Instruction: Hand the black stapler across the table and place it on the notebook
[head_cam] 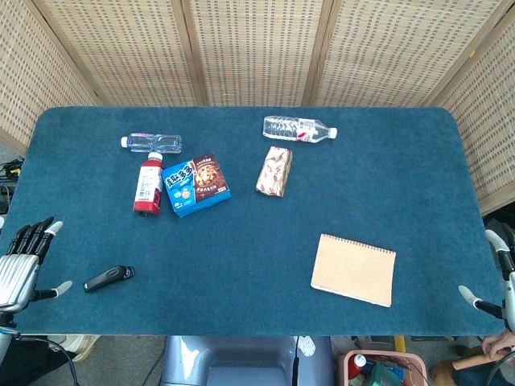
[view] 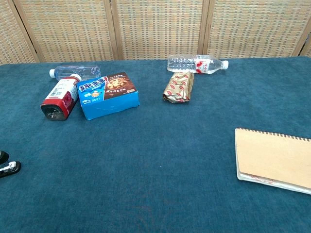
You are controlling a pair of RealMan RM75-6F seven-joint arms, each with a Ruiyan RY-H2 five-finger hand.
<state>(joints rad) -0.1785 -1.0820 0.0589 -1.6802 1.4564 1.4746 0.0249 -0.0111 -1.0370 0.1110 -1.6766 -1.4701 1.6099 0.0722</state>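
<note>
Both hands held nothing: left hand (head_cam: 22,265) spread beside the black stapler (head_cam: 109,278), right hand (head_cam: 491,297) mostly hidden. Recommended: left grips the stapler midway, leaving one end free for handover toward the notebook (head_cam: 354,269).
</note>
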